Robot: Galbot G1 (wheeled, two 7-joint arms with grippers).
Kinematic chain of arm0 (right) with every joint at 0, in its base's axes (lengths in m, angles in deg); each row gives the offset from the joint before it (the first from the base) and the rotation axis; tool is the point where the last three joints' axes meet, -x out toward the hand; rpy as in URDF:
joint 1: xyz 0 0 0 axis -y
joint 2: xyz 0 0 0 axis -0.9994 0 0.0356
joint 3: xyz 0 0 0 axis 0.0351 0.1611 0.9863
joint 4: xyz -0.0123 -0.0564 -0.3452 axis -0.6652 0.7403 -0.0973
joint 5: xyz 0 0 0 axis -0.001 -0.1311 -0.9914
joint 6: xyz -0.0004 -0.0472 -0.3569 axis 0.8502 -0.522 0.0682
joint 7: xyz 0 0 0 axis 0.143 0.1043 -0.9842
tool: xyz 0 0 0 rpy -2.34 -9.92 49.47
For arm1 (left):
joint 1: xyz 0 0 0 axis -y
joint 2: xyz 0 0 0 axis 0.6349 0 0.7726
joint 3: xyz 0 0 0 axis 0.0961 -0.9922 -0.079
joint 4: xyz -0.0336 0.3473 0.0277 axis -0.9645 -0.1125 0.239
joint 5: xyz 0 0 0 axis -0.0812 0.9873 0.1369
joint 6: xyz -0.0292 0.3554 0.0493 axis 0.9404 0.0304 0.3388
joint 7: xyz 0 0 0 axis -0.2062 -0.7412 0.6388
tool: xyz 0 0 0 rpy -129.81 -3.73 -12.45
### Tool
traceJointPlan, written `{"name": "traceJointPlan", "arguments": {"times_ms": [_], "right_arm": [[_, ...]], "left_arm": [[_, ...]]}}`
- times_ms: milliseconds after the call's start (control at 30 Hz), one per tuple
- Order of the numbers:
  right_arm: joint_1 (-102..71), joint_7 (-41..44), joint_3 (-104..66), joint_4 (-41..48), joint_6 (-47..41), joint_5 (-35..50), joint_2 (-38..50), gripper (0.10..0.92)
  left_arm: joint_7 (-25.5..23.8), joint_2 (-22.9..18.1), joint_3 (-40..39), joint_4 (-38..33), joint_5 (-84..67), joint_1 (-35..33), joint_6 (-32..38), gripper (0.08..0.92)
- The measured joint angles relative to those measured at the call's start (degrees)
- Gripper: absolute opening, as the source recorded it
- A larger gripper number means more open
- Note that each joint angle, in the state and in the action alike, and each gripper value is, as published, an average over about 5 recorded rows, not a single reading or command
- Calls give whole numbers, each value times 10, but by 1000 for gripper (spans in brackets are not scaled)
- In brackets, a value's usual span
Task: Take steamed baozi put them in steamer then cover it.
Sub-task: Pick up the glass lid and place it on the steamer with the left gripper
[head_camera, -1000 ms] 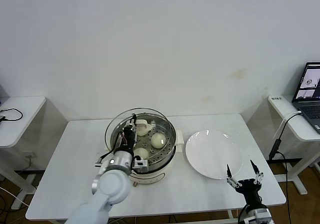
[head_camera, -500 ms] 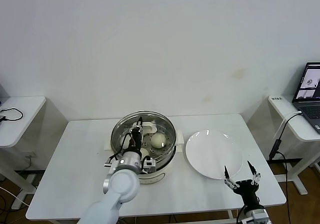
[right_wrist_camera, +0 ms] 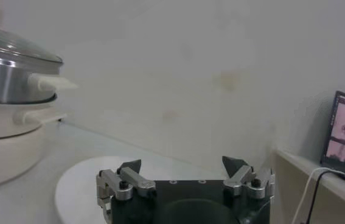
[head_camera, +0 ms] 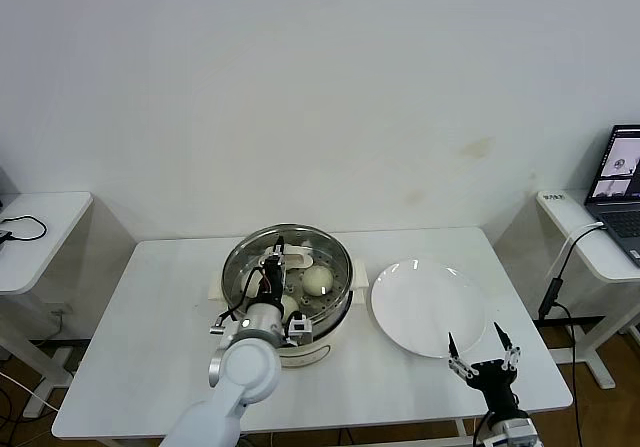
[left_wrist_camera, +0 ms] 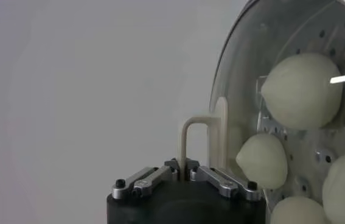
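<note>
Four baozi (left_wrist_camera: 302, 90) inside the steamer (head_camera: 287, 297), near mid-bench (head_camera: 400, 387), seen through the glass cover (head_camera: 330, 252) lying on the pot's rim. Left pincer (left_wrist_camera: 185, 168) clamped shut on the cover's cream handle (left_wrist_camera: 201, 137), right above the pot. White plate (head_camera: 428, 307) just beside the steamer, on its right. Right pincer (head_camera: 484, 352) parked at the bench's near edge by the plate, jaws spread wide, holding nothing.

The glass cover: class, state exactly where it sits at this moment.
In the head view the cover lies on the steamer, left of the white plate, with the left gripper shut on its handle.
</note>
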Motion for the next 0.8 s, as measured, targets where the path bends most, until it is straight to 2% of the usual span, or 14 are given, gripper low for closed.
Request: {"name": "traceJointPlan", "arguments": {"times_ms": [800], "right_arm": [[-7, 1, 7, -2, 6, -6, -3, 823]], "left_arm": [[-3, -8, 4, 0, -2, -4, 3, 145]]}}
